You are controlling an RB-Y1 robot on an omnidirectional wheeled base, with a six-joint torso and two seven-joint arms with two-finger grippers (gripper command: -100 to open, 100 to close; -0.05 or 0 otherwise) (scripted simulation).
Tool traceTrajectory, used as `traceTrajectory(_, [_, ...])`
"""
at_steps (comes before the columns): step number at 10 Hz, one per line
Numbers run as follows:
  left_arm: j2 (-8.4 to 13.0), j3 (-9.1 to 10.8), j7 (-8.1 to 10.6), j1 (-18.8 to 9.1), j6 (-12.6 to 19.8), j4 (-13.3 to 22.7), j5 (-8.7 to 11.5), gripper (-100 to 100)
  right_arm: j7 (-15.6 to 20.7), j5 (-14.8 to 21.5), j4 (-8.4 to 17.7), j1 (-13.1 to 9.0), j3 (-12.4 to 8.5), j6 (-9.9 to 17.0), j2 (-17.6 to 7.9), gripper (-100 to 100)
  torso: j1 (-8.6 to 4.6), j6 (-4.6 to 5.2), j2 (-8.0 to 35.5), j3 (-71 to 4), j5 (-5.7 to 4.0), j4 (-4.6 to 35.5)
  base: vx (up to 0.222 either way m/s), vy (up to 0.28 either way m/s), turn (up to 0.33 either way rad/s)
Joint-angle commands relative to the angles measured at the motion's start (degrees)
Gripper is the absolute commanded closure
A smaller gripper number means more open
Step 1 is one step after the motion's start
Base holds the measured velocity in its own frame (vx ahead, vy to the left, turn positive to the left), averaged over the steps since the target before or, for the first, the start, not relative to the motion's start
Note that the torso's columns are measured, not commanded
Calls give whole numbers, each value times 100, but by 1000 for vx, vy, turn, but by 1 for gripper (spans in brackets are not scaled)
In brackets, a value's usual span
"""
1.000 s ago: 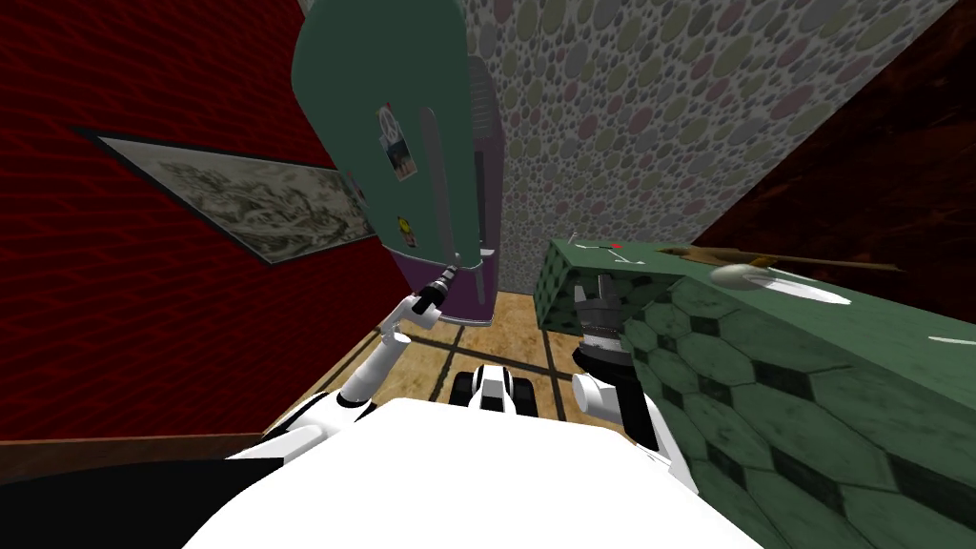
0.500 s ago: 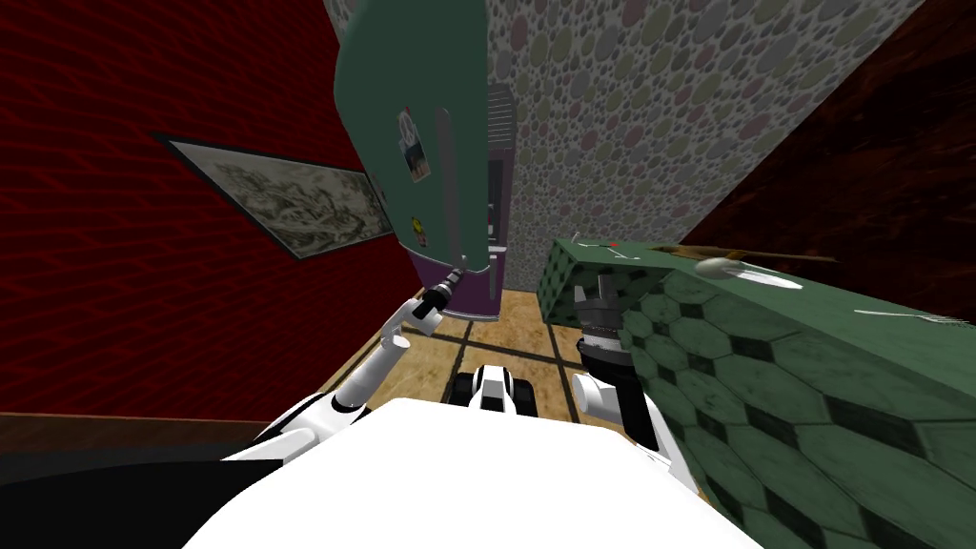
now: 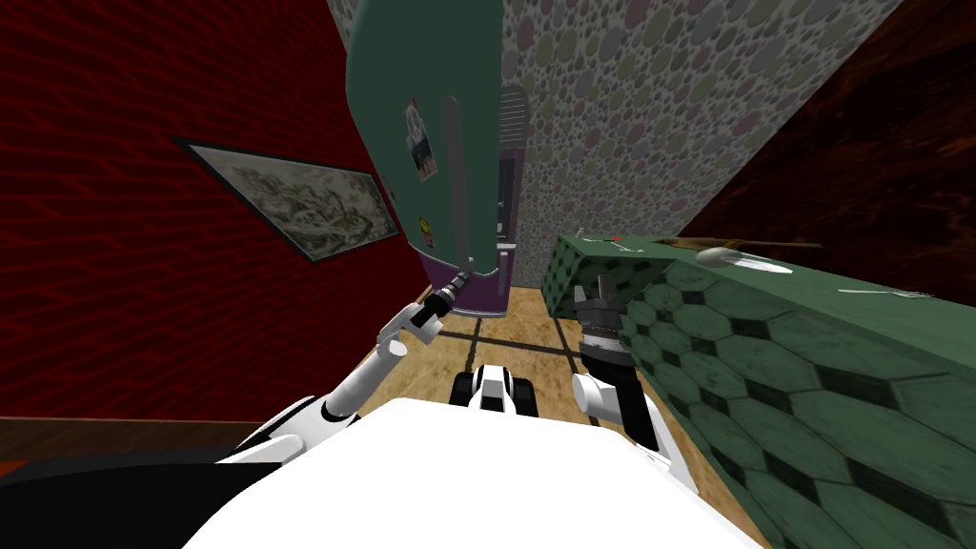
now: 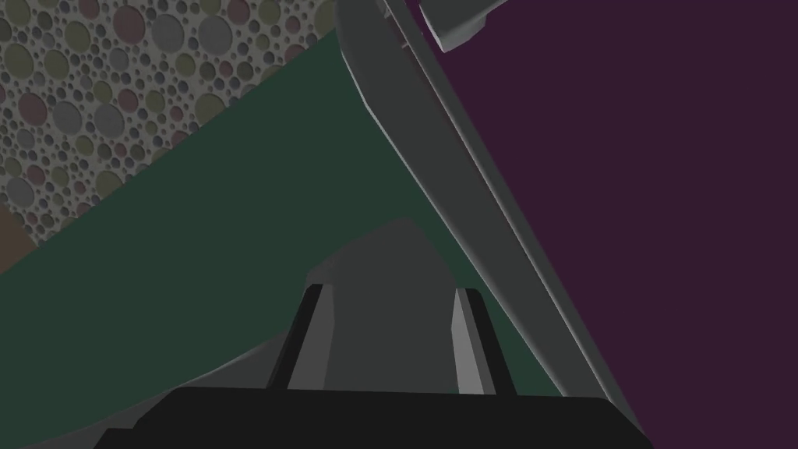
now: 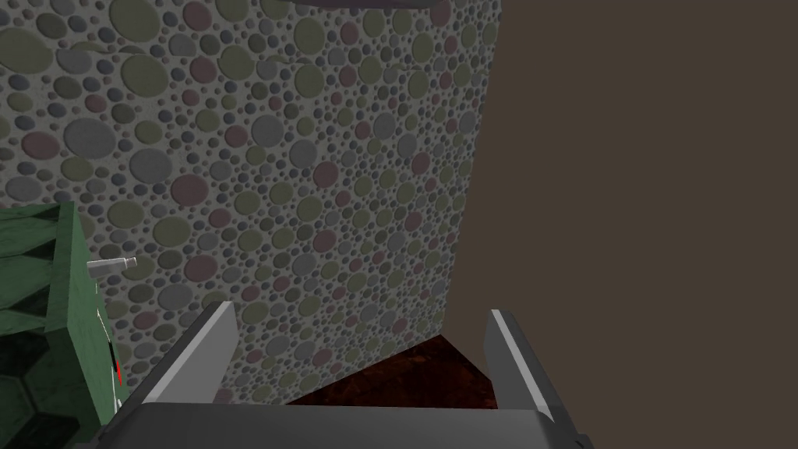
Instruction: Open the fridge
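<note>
The fridge has a green door (image 3: 419,114) with stickers and a long grey handle (image 3: 456,172), hung on a purple body (image 3: 486,286). The door stands swung out from the body. My left gripper (image 3: 467,272) is at the handle's lower end. In the left wrist view its fingers (image 4: 312,343) press both sides of the grey handle end (image 4: 382,304), against the green door (image 4: 195,257) and beside the purple body (image 4: 662,195). My right gripper (image 3: 596,291) is held upright beside the counter corner, and its fingers (image 5: 206,343) stand wide apart with nothing between them.
A green hexagon-patterned counter (image 3: 810,362) runs along my right, with a spoon (image 3: 734,255) and a fork (image 3: 886,294) on top. A framed picture (image 3: 295,200) hangs on the red wall to the left. Tan floor tiles (image 3: 515,334) lie between the fridge and me.
My view has turned, so the fridge and the picture sit further right. My left arm reaches out further, still at the handle's lower end. The right arm has kept its pose.
</note>
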Motion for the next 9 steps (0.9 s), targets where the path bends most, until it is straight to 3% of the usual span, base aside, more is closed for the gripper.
traceTrajectory(1, [127, -71, -4, 28, -108, -229, 24, 100, 0, 0, 0, 0, 0, 0, 0, 0, -1, 10, 20, 14, 4, -4, -99, 237, -27])
traceTrajectory(9, [556, -642, 10, 289, -308, -1009, 247, 100, 0, 0, 1, 0, 0, 0, 0, 0, -12, 7, 10, 2, 3, 15, -89, 255, -33])
